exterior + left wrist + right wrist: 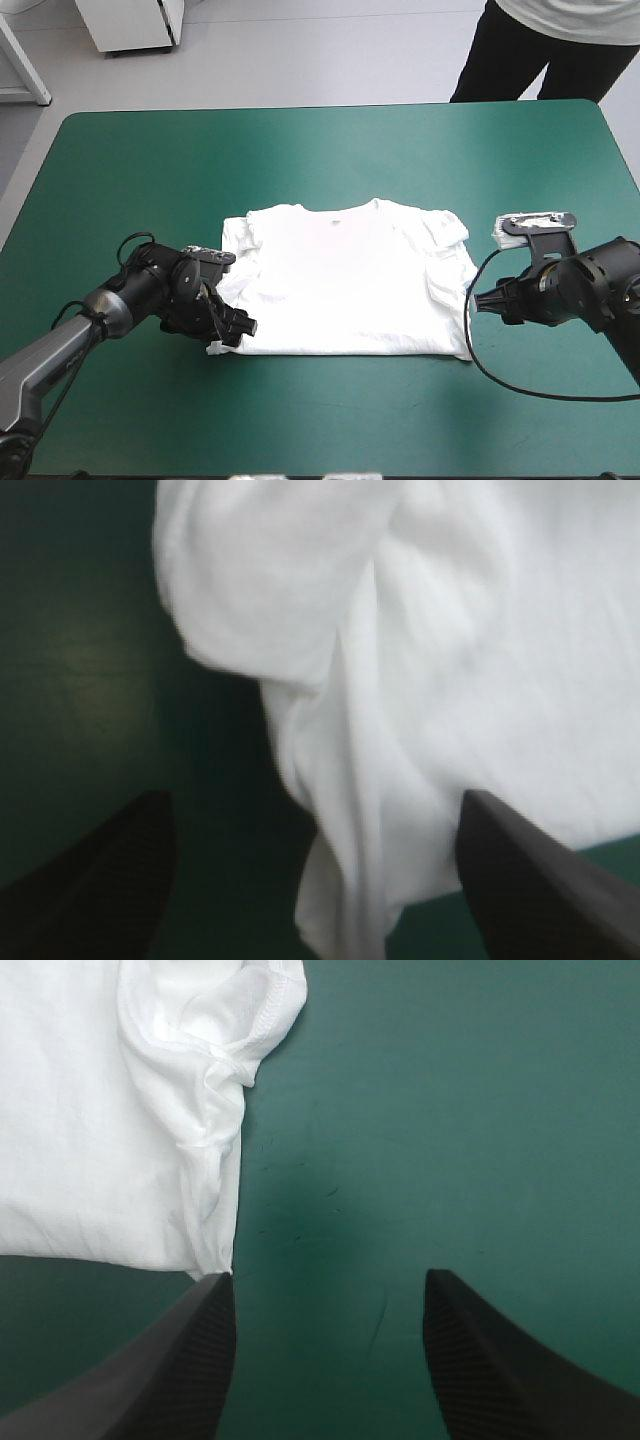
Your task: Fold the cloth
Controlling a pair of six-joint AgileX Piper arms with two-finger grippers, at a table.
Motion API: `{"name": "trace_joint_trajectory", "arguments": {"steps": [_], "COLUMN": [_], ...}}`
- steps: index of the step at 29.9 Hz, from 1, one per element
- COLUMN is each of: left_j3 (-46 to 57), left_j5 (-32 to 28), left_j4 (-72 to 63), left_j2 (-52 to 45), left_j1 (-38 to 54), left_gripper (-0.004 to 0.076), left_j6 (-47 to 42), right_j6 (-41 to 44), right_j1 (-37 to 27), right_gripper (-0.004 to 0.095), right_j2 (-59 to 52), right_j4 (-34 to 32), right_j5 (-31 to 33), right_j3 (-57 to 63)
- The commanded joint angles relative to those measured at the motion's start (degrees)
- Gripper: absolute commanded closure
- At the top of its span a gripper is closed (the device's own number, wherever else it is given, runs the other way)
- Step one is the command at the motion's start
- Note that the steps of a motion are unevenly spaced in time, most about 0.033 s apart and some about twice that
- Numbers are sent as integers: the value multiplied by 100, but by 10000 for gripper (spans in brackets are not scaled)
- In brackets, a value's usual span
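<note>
A big desk (330, 150) fills most of the high view. It has a teal-green cover and round corners. Its far edge runs straight across near the top. The cover looks smooth and plain, and a little lighter toward the far side. From close up, the cover (450, 1110) shows a few thin, faint scratches.

Behind the desk is a pale grey floor (300, 60). It is bright and bare. A white cupboard (135, 22) stands on the floor past the desk's far left corner. Only its lower part shows. Left of it, a slanted white frame (22, 65) leans into view. The light is soft and even.
</note>
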Motion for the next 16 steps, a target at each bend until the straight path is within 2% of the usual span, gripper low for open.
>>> {"name": "trace_joint_trajectory", "arguments": {"steps": [1,6,16], "left_j3": [-117,-117,-117], "left_j5": [-166,-195,-608], "left_j4": [-164,-339,-558], "left_j2": [177,488,810], "left_j1": [-43,-43,-43], "left_gripper": [211,307,696], "left_j6": [-47,-6,223], "right_j6": [36,36,-180], "right_j1": [4,4,4], "right_gripper": [368,368,368], "right_j2": [-108,-108,-108], "right_j4": [-137,-22,829], "right_j5": [-192,-179,-355], "right_j3": [-12,100,464]}}
